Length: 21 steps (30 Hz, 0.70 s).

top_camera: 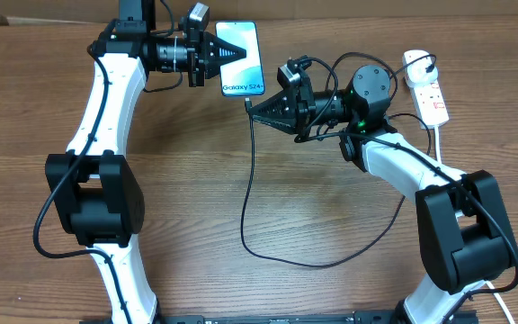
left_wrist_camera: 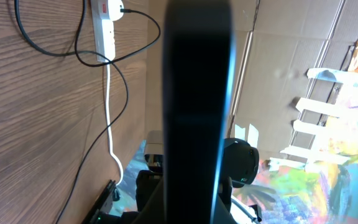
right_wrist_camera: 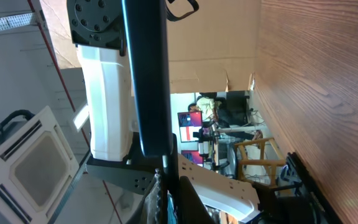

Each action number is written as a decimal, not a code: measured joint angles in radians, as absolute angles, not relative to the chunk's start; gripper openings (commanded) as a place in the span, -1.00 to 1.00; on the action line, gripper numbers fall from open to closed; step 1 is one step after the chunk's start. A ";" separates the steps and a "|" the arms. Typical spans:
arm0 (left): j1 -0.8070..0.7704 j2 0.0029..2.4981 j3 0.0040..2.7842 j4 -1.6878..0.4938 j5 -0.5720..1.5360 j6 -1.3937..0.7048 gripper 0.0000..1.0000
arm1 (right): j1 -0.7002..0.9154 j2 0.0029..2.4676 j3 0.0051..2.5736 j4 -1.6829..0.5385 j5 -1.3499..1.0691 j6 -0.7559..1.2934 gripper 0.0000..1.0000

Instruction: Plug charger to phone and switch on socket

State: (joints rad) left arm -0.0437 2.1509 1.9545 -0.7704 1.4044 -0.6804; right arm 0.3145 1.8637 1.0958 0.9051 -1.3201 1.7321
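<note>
The phone point(top_camera: 248, 72) shows a light blue screen reading "Galaxy S24+" and is held above the far table by my left gripper point(top_camera: 230, 54), shut on its edges. In the left wrist view the phone point(left_wrist_camera: 194, 81) is a dark edge-on slab between the jaws point(left_wrist_camera: 191, 208). My right gripper point(top_camera: 252, 110) is shut on the charger's connector tip, right at the phone's lower short end. In the right wrist view the jaws point(right_wrist_camera: 166, 199) sit just below the phone's edge point(right_wrist_camera: 146, 74). The black cable point(top_camera: 250, 198) loops to the white socket strip point(top_camera: 428, 90).
The white plug point(top_camera: 419, 63) sits in the strip's far end, also in the left wrist view point(left_wrist_camera: 106, 25). The strip's white cord point(top_camera: 441, 144) runs down past the right arm. The cable loop point(top_camera: 331, 263) lies on the wooden table point(top_camera: 187, 198). Cardboard stands behind.
</note>
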 measured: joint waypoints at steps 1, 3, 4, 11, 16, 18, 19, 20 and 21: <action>-0.044 2.151 1.954 -0.770 1.402 -0.680 -0.92 | 0.315 1.864 1.096 0.906 -1.320 1.735 -0.93; -0.044 2.151 1.954 -0.770 1.402 -0.680 -0.92 | 0.315 1.864 1.096 0.915 -1.320 1.737 -0.93; -0.044 2.151 1.954 -0.770 1.402 -0.680 -0.92 | 0.315 1.864 1.096 0.922 -1.320 1.740 -0.93; -0.046 2.151 1.954 -0.770 1.401 -0.680 -0.92 | 0.315 1.864 1.096 0.931 -1.320 1.754 -0.93; -0.046 2.151 1.954 -0.770 1.401 -0.681 -0.92 | 0.315 1.864 1.096 0.931 -1.320 1.755 -0.93; -0.046 2.151 1.954 -0.770 1.401 -0.681 -0.92 | 0.315 1.864 1.096 0.931 -1.320 1.755 -0.93; -0.046 2.151 1.954 -0.770 1.400 -0.681 -0.92 | 0.315 1.864 1.096 0.931 -1.320 1.755 -0.93; -0.046 2.151 1.954 -0.770 1.399 -0.681 -0.92 | 0.315 1.864 1.096 0.931 -1.320 1.755 -0.93; -0.046 2.151 1.954 -0.770 1.399 -0.681 -0.92 | 0.315 1.864 1.096 0.931 -1.320 1.755 -0.93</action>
State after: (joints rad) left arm -0.0460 2.1509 1.9545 -0.7704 1.3991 -0.6807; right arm 0.3145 1.8637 1.0958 0.9306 -1.3197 1.7550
